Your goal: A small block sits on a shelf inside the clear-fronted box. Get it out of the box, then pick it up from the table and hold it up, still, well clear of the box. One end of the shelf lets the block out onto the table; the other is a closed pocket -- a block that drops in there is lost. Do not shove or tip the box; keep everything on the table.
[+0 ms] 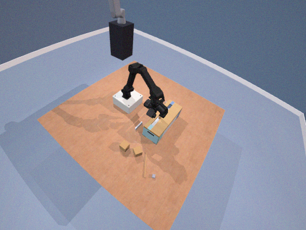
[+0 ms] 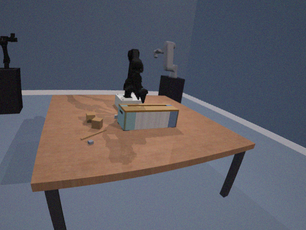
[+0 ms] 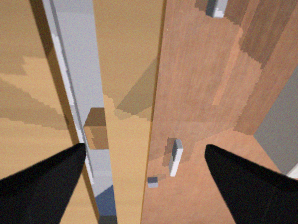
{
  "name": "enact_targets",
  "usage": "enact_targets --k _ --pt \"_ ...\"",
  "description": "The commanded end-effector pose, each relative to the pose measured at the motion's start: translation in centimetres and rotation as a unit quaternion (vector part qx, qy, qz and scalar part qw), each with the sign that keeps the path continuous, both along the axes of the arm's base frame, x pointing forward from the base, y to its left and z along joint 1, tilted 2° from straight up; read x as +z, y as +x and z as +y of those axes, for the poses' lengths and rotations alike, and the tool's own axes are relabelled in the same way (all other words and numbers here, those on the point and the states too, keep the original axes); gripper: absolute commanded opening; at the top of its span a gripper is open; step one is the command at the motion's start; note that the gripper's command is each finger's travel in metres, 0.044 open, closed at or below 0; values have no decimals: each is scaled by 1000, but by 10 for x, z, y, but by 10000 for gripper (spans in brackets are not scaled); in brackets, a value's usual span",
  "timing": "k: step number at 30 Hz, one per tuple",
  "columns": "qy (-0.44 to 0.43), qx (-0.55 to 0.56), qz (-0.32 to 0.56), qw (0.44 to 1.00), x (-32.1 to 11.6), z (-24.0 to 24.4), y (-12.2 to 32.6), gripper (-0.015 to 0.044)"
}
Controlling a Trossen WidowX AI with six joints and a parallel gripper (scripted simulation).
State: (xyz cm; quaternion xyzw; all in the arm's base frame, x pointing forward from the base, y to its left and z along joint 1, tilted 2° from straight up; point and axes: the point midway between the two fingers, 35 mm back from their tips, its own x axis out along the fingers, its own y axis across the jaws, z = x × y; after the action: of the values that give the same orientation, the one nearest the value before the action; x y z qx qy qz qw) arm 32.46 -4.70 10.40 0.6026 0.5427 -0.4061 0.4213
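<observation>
The box [image 1: 171, 115] [image 2: 152, 120] [image 3: 131, 165] stands upright, with a long slot along its wooden top, a teal end and a blue end. A small orange-brown block [image 3: 97, 129] shows through the slot in the wrist view, inside the box, a little short of the blue section. It is not discernible in the top and exterior views. My gripper [image 3: 147, 149] is open and empty, above the box on the side toward the arm's base. In the wrist view its left fingertip overlaps the slot beside the block, and its right fingertip is over the table.
A pale bar [image 1: 138, 125] [image 3: 217, 7] lies beside the box; another bar [image 3: 176, 157] and a small grey cube [image 3: 152, 182] lie near its blue end. Two wooden blocks [image 1: 124, 146] [image 2: 97, 123], a thin stick [image 1: 145, 165] [image 2: 93, 135] and another grey cube [image 1: 153, 176] [image 2: 90, 142] lie beyond the teal end.
</observation>
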Motion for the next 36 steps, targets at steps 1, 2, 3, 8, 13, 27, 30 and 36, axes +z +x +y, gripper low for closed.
enact_targets --k 1,2,3,8,13,27,30,36 --pt "4 -1 3 1000 -8 0 0 400" --pt "4 -1 3 1000 -10 0 0 400" --pt "4 -1 3 1000 -11 0 0 400" --pt "4 -1 3 1000 -20 0 0 400" --pt "4 -1 3 1000 -28 -1 0 400" --pt "4 -2 3 1000 -51 -2 -1 400" --pt "4 -2 3 1000 -55 -2 -2 400" --pt "4 -2 3 1000 -65 -2 -3 400"
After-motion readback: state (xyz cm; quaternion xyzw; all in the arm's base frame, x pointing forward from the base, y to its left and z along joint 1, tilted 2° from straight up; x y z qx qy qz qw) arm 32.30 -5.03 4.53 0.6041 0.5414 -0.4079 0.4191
